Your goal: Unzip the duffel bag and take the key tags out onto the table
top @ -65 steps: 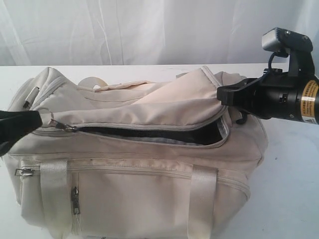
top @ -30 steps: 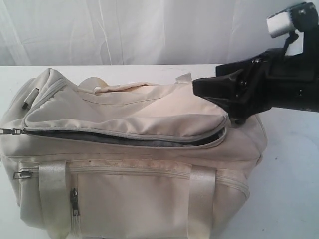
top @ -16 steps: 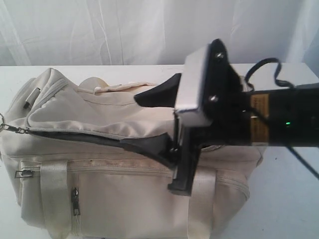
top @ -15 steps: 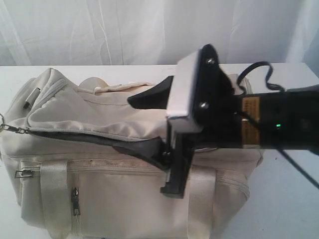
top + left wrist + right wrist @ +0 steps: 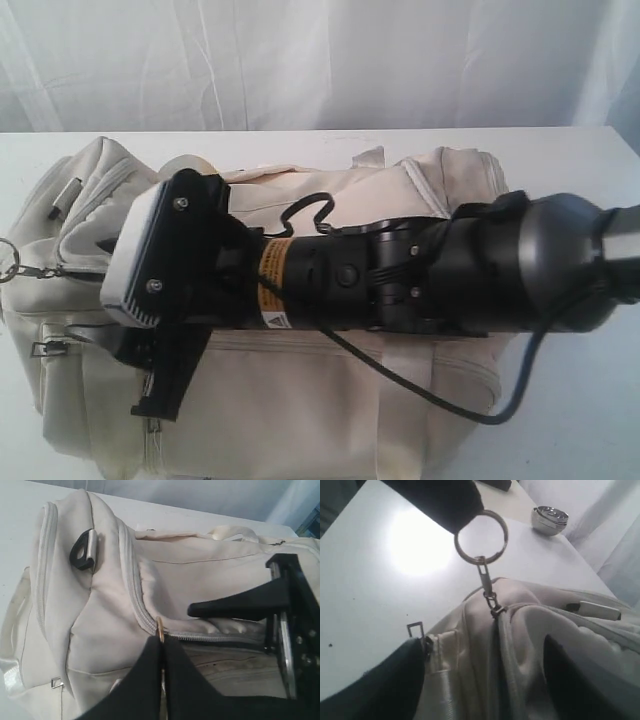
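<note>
The cream duffel bag [image 5: 300, 400] lies on the white table [image 5: 585, 420]. My left gripper [image 5: 161, 642] is shut on the metal ring of the zipper pull [image 5: 160, 628] at the bag's left end; the ring [image 5: 481, 536] also shows in the right wrist view. My right arm [image 5: 400, 275] reaches across the bag's top to that same end. My right gripper [image 5: 482, 647] is open, its fingers [image 5: 380, 680] standing either side of the grey zipper [image 5: 502, 630] with nothing held. The opening is a narrow dark slit. The key tags are hidden.
A small round silver tin [image 5: 549, 520] sits on the table beyond the bag's left end. A black strap loop [image 5: 82, 555] sits on the bag's end panel. White curtain hangs behind the table. Bare tabletop lies to the right of the bag.
My right gripper let go of the bag's top flap, which dropped flat. It opened and swept left across the bag to the zipper pull end. The left gripper kept the ring.
</note>
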You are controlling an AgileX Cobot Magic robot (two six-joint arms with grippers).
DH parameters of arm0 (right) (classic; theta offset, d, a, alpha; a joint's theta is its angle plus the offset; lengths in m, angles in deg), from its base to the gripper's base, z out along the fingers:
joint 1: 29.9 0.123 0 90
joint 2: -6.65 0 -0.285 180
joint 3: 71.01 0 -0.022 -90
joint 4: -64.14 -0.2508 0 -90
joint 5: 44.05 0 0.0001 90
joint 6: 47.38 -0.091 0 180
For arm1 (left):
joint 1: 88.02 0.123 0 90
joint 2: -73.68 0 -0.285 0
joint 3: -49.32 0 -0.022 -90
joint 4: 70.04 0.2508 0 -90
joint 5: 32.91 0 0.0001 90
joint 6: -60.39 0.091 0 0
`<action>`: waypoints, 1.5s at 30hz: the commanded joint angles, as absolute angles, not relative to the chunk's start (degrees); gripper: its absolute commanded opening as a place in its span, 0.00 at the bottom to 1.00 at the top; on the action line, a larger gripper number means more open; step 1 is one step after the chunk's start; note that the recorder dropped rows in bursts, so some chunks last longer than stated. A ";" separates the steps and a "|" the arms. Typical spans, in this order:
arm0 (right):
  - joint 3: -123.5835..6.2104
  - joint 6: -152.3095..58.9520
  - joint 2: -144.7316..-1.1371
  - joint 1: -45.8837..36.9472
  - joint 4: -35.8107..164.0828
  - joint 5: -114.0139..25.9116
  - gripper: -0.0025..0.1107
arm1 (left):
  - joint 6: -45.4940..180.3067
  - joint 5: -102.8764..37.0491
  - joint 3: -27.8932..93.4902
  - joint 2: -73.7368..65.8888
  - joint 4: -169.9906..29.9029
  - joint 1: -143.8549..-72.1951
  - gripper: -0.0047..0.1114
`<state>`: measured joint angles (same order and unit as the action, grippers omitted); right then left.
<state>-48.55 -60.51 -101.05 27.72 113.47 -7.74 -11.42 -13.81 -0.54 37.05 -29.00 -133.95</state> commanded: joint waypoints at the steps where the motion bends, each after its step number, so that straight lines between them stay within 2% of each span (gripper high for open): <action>1: -51.13 -55.13 -103.71 28.94 108.29 -9.01 0.51 | -11.08 -14.68 -0.46 37.56 -29.14 -133.82 0.04; 9: -52.54 -53.65 -104.66 29.02 108.45 -13.37 0.13 | -10.10 -17.59 -0.46 37.56 -29.28 -133.82 0.04; 13: -52.54 -53.65 -104.66 29.02 108.45 -13.89 0.04 | -10.10 -16.06 -0.46 37.56 -28.41 -133.82 0.04; 18: -52.54 -53.65 -104.66 29.02 108.92 -15.22 0.02 | -13.19 -13.34 -0.46 37.56 -21.19 -133.82 0.04; 22: -52.54 -53.65 -104.66 29.02 108.92 -15.63 0.02 | -22.05 -5.96 -0.46 37.56 -10.72 -133.82 0.04; 28: -52.54 -53.65 -104.66 29.02 108.92 -15.40 0.02 | -29.80 -6.26 -0.46 36.13 -0.98 -133.82 0.04; 34: -52.54 -53.65 -104.66 29.02 109.55 -13.52 0.02 | -37.24 -6.26 -0.46 31.19 7.01 -133.82 0.04; 42: -52.54 -55.71 -104.55 29.52 113.84 -12.65 0.02 | -60.71 -3.62 -0.46 22.30 28.68 -133.82 0.04; 45: -52.54 -55.71 -104.55 29.62 113.84 -12.76 0.02 | -60.59 -4.91 1.59 18.31 29.53 -133.82 0.04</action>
<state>-52.72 -55.30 -104.66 29.39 112.95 -13.12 -59.17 -4.45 0.46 19.43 27.09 -134.05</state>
